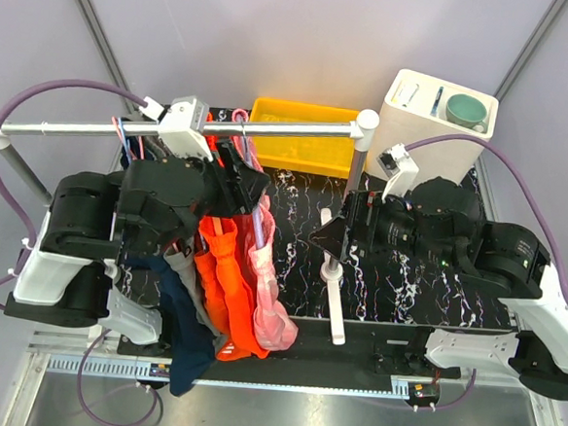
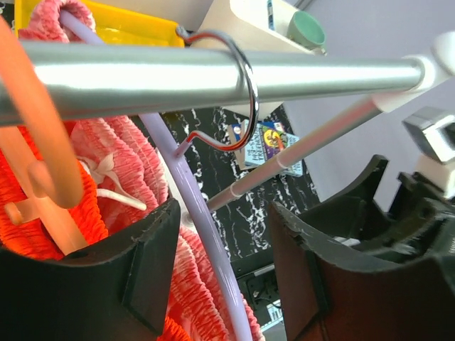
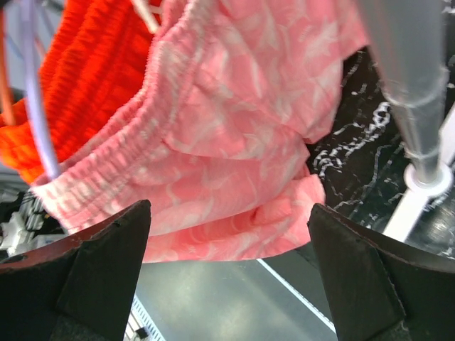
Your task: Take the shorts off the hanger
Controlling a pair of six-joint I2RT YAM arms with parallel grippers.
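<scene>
Pink shorts hang on a lavender hanger whose wire hook sits over the silver rail. Beside them, orange shorts with white drawstrings hang on an orange hanger. My left gripper is up at the rail; its jaws stand open on either side of the lavender hanger's arm, not touching it. My right gripper is open, just right of the pink shorts, which fill the view beyond its empty jaws.
A navy garment and grey cloth hang left of the orange shorts. The rail's grey support post stands close to the right gripper. A yellow bin and a white box holding a green cup sit at the back.
</scene>
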